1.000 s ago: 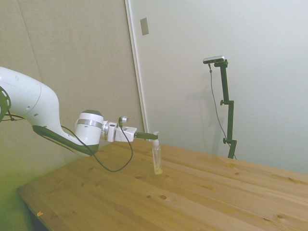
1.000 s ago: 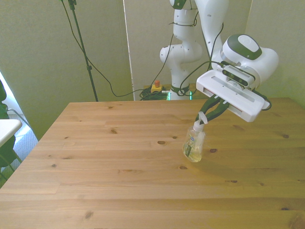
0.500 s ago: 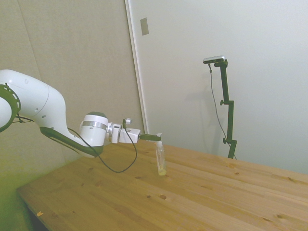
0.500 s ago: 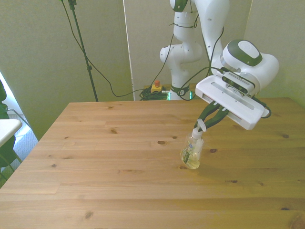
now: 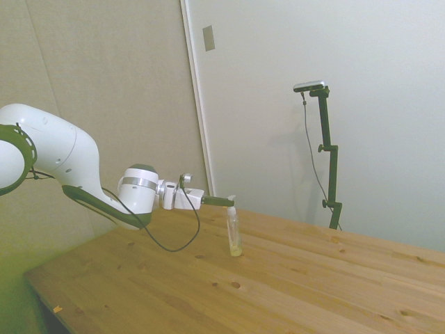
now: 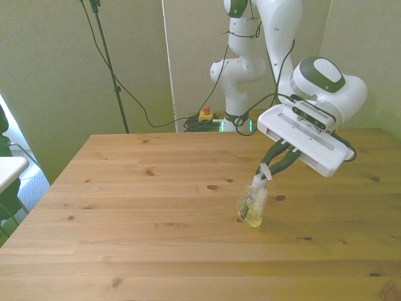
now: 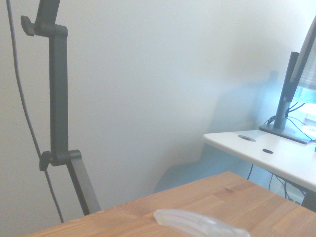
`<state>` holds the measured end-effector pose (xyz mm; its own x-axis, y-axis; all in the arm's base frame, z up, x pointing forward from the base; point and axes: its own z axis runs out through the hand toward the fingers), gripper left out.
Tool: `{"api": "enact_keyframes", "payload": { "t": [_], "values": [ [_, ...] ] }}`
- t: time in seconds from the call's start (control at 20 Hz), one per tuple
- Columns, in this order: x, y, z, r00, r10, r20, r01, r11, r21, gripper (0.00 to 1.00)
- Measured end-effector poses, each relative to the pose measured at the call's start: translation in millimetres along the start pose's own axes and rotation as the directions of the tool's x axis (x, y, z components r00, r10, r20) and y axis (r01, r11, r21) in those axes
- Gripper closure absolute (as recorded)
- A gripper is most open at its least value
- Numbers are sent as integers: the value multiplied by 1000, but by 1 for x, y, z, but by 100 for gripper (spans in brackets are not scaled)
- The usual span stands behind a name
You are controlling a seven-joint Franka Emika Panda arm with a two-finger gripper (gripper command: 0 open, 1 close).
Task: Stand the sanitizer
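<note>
1. Arm: white, reaches in low and nearly level over the wooden table [image 5: 299,292], wrist turned so the gripper [image 5: 227,202] points sideways along the table rather than down.
2. Gripper [image 6: 270,167]: dark fingers closed together on the white pump top of the sanitizer [image 6: 252,205].
3. Sanitizer [image 5: 234,233]: base held just above the table, near the table's middle in the front view, slightly toward the front view's right.
4. Long axis: near vertical, pump end up, yellowish liquid settled at the bottom. In the front view the top leans a little toward the front view's right, toward the gripper.
5. Wrist view: a clear blurred part of the sanitizer [image 7: 197,223] over the table's wood [image 7: 247,197].
</note>
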<state>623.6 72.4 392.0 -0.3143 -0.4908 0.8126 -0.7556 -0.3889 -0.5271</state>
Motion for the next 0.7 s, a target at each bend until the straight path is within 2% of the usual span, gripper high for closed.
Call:
{"api": "enact_keyframes", "payload": {
  "t": [0.7],
  "values": [
    [11, -2, -4, 999, 22, 48, -23, 1000, 15, 0]
  ]
}}
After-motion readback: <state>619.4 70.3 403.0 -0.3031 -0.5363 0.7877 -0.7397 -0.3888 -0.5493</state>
